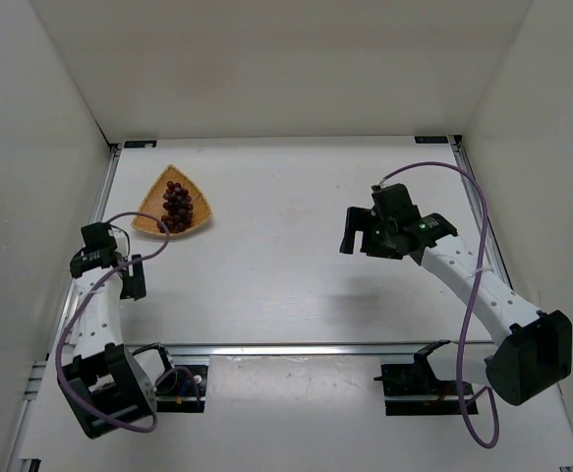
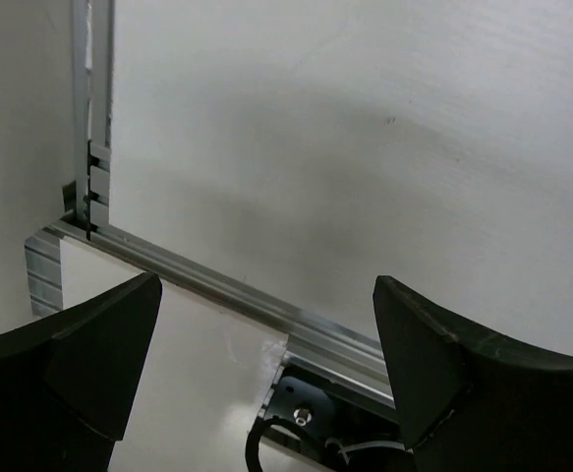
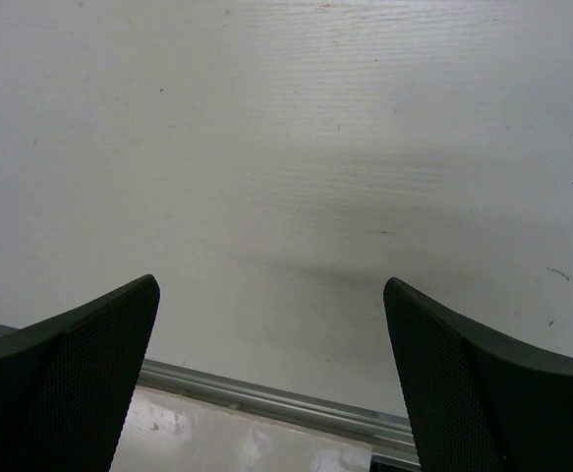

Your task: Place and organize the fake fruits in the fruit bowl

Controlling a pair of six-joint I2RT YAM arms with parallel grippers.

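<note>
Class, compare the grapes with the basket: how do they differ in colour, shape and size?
Colour: the grapes are dark red-purple, the basket orange-tan. Shape: the grapes are a bumpy cluster of round berries, the basket a shallow rounded triangle. Size: the grapes are smaller than the basket and lie inside it. Shared: both sit at the far left of the table.

The bunch of grapes [image 1: 177, 206] is dark red-purple, with many small round berries clustered tight. It lies inside the fruit bowl [image 1: 198, 212], stretched along the bowl's middle from its far tip toward its near side. The bowl is a shallow, orange-tan woven dish shaped like a rounded triangle with a paler rim. It sits flat on the table [image 1: 296, 197] near the far left corner, close to the left edge, with one tip pointing at the far edge.
</note>
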